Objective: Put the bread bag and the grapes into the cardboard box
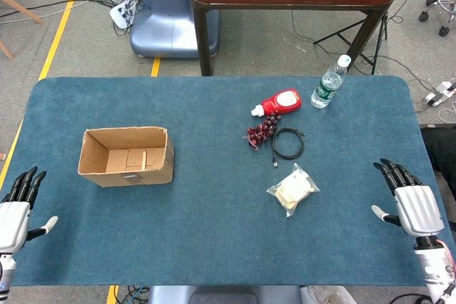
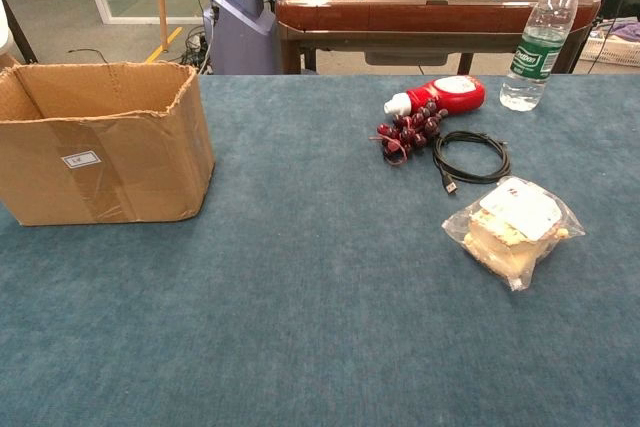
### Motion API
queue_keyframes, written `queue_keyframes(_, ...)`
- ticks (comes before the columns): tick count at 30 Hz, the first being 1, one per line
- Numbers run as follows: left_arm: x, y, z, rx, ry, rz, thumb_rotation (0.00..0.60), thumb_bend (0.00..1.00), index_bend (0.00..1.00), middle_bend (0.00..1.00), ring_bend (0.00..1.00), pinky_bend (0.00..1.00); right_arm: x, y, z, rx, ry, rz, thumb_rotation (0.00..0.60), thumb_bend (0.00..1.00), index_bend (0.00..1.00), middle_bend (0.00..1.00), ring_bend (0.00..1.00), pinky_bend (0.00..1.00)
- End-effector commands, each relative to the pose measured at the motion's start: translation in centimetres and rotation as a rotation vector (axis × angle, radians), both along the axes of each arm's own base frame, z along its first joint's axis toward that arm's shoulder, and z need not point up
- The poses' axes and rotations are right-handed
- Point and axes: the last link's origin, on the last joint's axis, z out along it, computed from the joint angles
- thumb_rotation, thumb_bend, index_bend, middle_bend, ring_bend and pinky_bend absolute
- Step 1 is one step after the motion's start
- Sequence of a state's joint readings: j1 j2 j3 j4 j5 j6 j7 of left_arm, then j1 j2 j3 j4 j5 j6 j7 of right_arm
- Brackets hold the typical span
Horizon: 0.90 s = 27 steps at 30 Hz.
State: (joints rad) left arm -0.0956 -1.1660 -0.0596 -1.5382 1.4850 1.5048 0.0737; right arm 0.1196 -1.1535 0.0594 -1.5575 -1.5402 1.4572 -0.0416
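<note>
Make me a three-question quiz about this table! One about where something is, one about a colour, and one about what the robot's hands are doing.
1. Where is the bread bag?
A. inside the cardboard box
B. on the table, nearer the robot than the black cable
C. on top of the water bottle

2. What colour is the sauce bottle beside the grapes?
A. red
B. green
C. yellow

3. What are the robot's hands doing?
A. both holding the box
B. one holding the grapes
C. both open, holding nothing

Answers:
1 B: the bag lies on the blue table, just below the cable in the head view, and the cardboard box has no bag in it.
2 A: its body is red with a white cap.
3 C: the left hand and right hand hover above the table's edges, fingers spread, nothing in them.
</note>
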Motion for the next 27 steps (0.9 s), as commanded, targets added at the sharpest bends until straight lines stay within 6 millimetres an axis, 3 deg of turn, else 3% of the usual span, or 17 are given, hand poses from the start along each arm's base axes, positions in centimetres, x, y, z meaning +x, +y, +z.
queue_keyframes(1,-0.1,0.0,0.0,0.000,-0.007,0.004,0.600,0.15,0.01,0.00,0.04,0.33,0.0,0.0,-0.1,0.004,0.003,-0.001,0.600,0.00,0.15,0.13,0.15,0.39)
queue_keyframes(10,-0.2,1.2,0.2,0.016,-0.068,0.005,0.600,0.15,0.05,0.00,0.06,0.33,0.4,0.2,0.8,-0.017,-0.011,0.011,0.600,0.00,0.15,0.13,0.15,0.39)
queue_keyframes(27,-1.7,6.7,0.5,-0.045,-0.340,0.140,0.600,0.02,0.08,0.02,0.10,0.30,1.9,2.2,2.3,-0.063,-0.022,0.075,0.600,0.00,0.15,0.14,0.15,0.39)
